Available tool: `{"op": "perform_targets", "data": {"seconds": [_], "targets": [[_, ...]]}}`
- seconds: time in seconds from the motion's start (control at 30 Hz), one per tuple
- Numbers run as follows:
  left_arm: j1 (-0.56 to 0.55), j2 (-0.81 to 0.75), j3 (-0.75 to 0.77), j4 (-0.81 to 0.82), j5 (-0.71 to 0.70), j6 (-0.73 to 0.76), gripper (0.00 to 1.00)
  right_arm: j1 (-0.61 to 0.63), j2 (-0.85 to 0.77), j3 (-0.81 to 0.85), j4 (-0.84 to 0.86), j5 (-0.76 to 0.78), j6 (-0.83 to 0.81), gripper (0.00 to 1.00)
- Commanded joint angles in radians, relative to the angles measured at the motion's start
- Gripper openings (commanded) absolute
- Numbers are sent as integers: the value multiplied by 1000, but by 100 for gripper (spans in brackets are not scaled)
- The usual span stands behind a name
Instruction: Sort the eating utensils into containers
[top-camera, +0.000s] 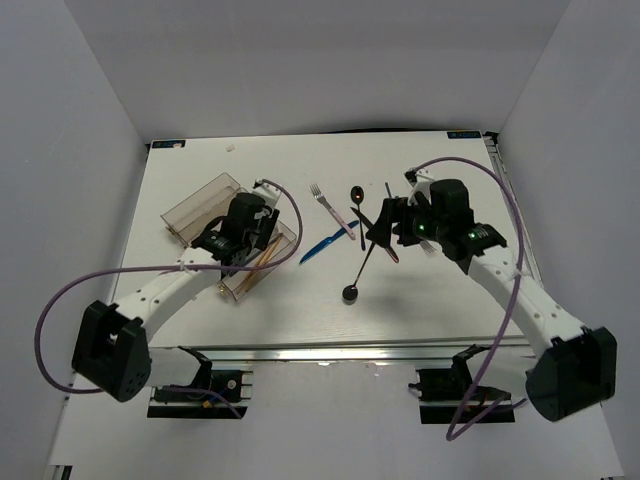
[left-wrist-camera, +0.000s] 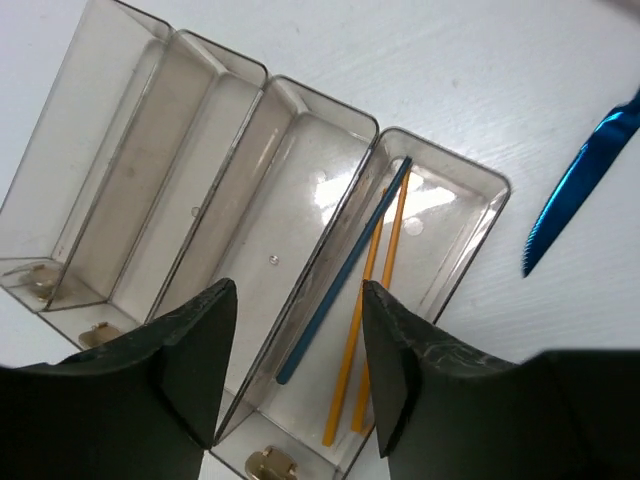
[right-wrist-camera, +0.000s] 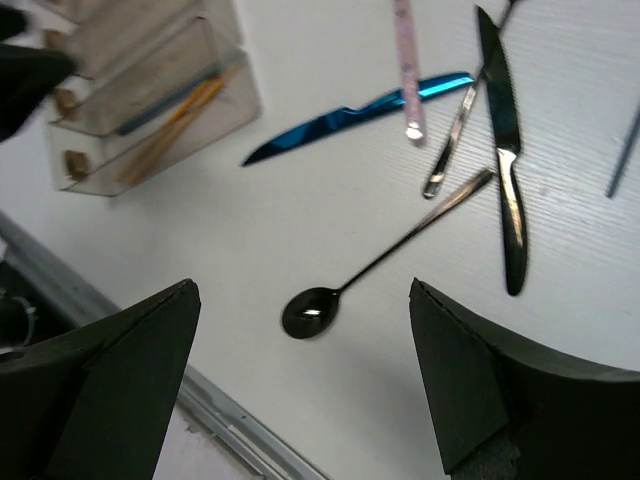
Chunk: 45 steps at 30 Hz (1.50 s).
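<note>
The clear tray (top-camera: 196, 207) lies at the left. In the left wrist view its end compartment (left-wrist-camera: 440, 240) holds two orange sticks (left-wrist-camera: 372, 310) and a blue stick (left-wrist-camera: 340, 275). My left gripper (left-wrist-camera: 298, 285) is open and empty above that end of the tray, also seen from the top (top-camera: 236, 246). My right gripper (right-wrist-camera: 303, 290) is open and empty above a long black spoon (right-wrist-camera: 308, 312). The blue knife (right-wrist-camera: 350, 118), a fork's pink handle (right-wrist-camera: 404, 70), a black knife (right-wrist-camera: 505, 150) and a silver handle (right-wrist-camera: 450, 140) lie beyond it.
A silver fork (top-camera: 325, 203), a second black spoon (top-camera: 357, 195) and a dark stick (top-camera: 388, 190) lie mid-table by the right gripper (top-camera: 383, 233). The table's metal front rail (top-camera: 350, 352) runs near the long spoon's bowl (top-camera: 352, 292). White walls enclose the table.
</note>
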Motion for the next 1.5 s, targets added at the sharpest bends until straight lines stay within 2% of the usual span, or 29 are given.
{"op": "perform_targets", "data": {"seconds": [0.0,0.03,0.07,0.13,0.2,0.23,0.33,0.4,0.5,0.67,0.8,1.33,1.47], "targets": [[-3,-132,6,-29,13,-68,64,-21,126,71,-43,147,-23,89],[-1,-159,8,-47,-7,-85,67,-25,169,122,-66,183,-27,89],[-1,-187,8,-61,-25,-102,98,-29,208,145,-97,219,-30,89],[-1,-274,2,-88,-65,-180,98,-38,327,197,-119,295,-43,87],[-1,-362,-26,-122,-160,-249,98,-52,433,272,-140,351,-60,81],[-1,-391,-38,-134,-188,-265,98,-58,468,300,-148,359,-64,70],[-1,-504,-100,-164,-249,-311,98,-77,596,410,-165,378,-86,50],[-1,-563,-176,-151,-257,-340,98,-84,703,511,-203,395,-113,46],[-1,-638,-196,-141,-211,-357,98,-97,829,626,-247,422,-130,42],[-1,-614,-201,-128,-202,-360,98,-109,939,687,-223,432,-150,40],[-1,-549,-189,-128,-150,-352,98,-115,1015,768,-241,424,-175,34],[-1,-557,-193,-111,-117,-345,98,-133,1222,976,-313,416,-185,33],[-1,-557,-193,-113,-114,-343,98,-132,1306,1078,-364,439,-190,33]]}}
